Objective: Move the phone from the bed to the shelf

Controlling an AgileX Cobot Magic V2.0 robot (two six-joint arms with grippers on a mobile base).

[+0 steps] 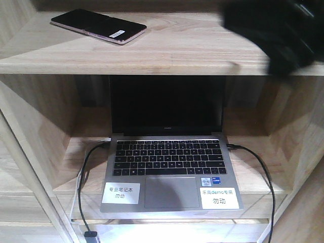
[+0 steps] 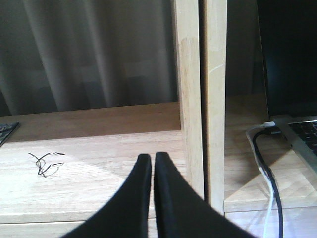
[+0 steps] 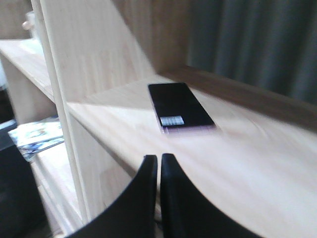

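The glossy black phone (image 1: 98, 25) lies flat on the top board of the light-wood shelf (image 1: 192, 53), at its left, white sticker up; nothing touches it. The right wrist view shows the phone (image 3: 179, 106) ahead of my right gripper (image 3: 159, 157), which is shut and empty, a hand's width short of it. A blurred black mass at the top right of the front view is my right arm (image 1: 276, 30). My left gripper (image 2: 150, 156) is shut and empty over a lower shelf board (image 2: 99, 173), left of an upright post (image 2: 198, 99). The bed is out of view.
An open grey laptop (image 1: 169, 167) with black keyboard sits in the compartment under the phone's board, cables (image 1: 263, 172) at both sides. A small tangle of black wire (image 2: 45, 163) lies on the lower board. Grey curtains (image 2: 89, 49) hang behind. Papers (image 3: 37, 136) lie on a lower shelf.
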